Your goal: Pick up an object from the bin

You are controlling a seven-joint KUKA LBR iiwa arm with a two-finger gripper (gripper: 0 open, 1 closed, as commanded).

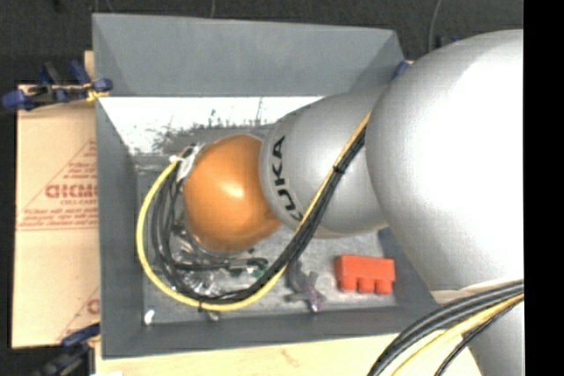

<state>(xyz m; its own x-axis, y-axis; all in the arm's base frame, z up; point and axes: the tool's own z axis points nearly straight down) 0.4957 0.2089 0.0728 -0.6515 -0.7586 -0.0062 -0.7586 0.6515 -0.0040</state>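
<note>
Where the left wall of the grey metal bin (115, 233) meets the floor, a small white scrap (150, 315) near the front corner. Next to the right, a yellow cable (144, 233) of the robot, looped wide round the orange wrist cover (225, 194), with black cables inside the loop. Under that cover, dark parts of the gripper (211, 267), low over the left-middle of the floor; cannot tell whether spread or pressed together, nor whether anything is pinched. Further right, near the front wall, a small grey pronged piece (308, 288) just beside the cable's lower bend. Then a red-orange block (363, 274) with three rounded lobes along its front edge, lying flat, apart from the gripper and close under the silver arm (335, 180). Bin floor grey, the back part pale and peppered with dark specks. Around the bin, dark floor with thin cables. Right part of the bin covered by the arm's big silver body; anything beneath cover and arm hidden, so no telling which thing lies under the gripper.
</note>
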